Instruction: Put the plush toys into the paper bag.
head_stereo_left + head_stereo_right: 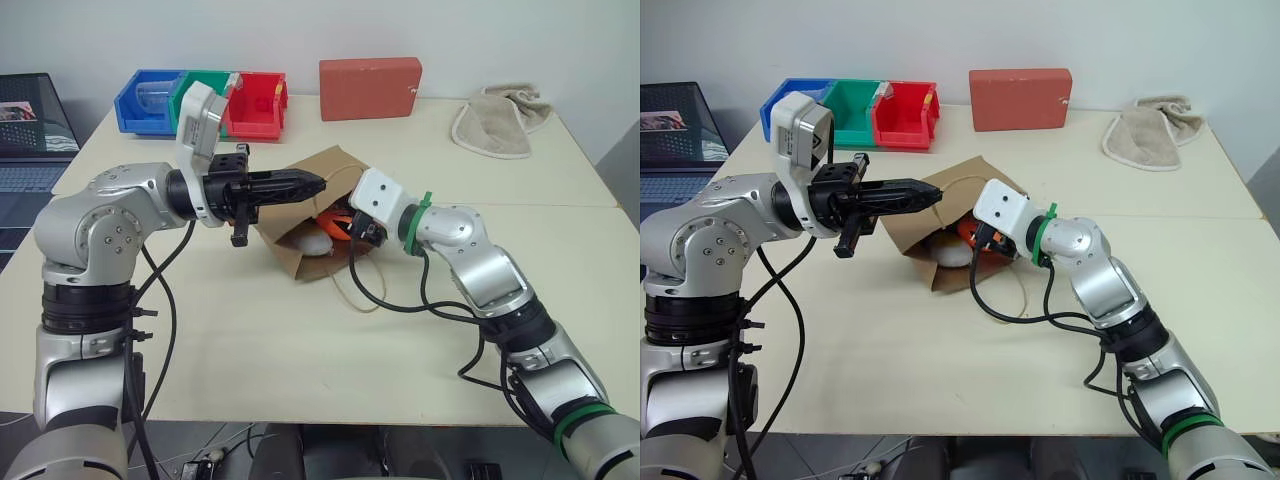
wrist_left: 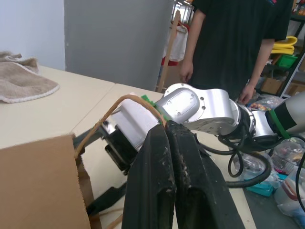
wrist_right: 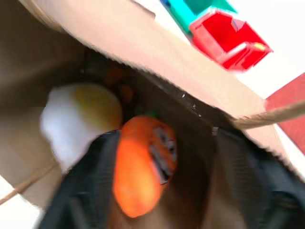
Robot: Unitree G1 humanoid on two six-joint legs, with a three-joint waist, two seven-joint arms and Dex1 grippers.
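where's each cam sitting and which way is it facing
Left eye and right eye views: on the head, looking forward and down at the table; both arms show, the left gripper shut on the paper bag handle.
Left wrist view: along its shut fingers across the bag's edge, toward the right arm, a towel and a person.
Right wrist view: looks into the bag at the egg toy and the carrot toy between its open fingers.
Shared: the bag, in every view.

I see the paper bag (image 1: pixel 300 215) lying on its side mid-table (image 1: pixel 300 350), its mouth facing my right gripper (image 3: pixel 157 191). Inside lie the egg toy (image 3: pixel 78 117) and carrot toy (image 3: pixel 143 167). Behind stand the bins (image 1: pixel 205 100), box (image 1: pixel 370 87) and, far right, towel (image 1: pixel 495 125).
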